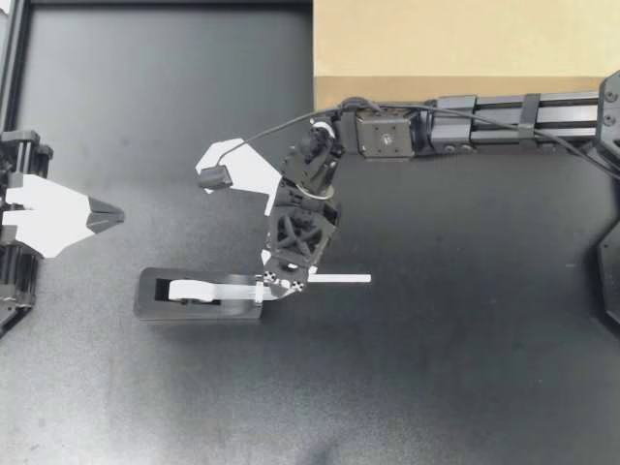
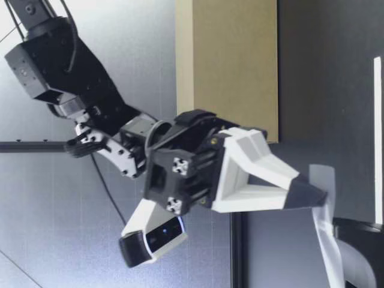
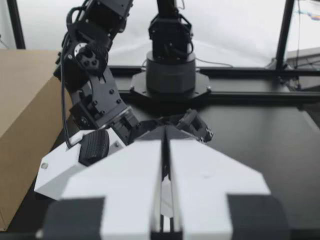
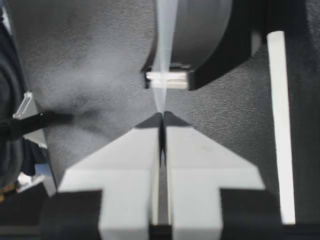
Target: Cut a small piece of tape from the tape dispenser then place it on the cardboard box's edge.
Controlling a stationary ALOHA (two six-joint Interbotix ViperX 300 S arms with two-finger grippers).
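My right gripper (image 1: 276,281) pinches the tape (image 4: 165,40) just past the tape dispenser (image 1: 150,295). My left gripper (image 1: 107,218), closed and empty, sits well apart from it. Unbraced, the dispenser may slide, so nothing tears.

The black table (image 1: 436,387) carries a black tape dispenser (image 1: 199,295) near its middle, a thin white strip (image 1: 339,279) lying flat just beside that dispenser, and a cardboard box (image 1: 465,39) standing at its far edge.
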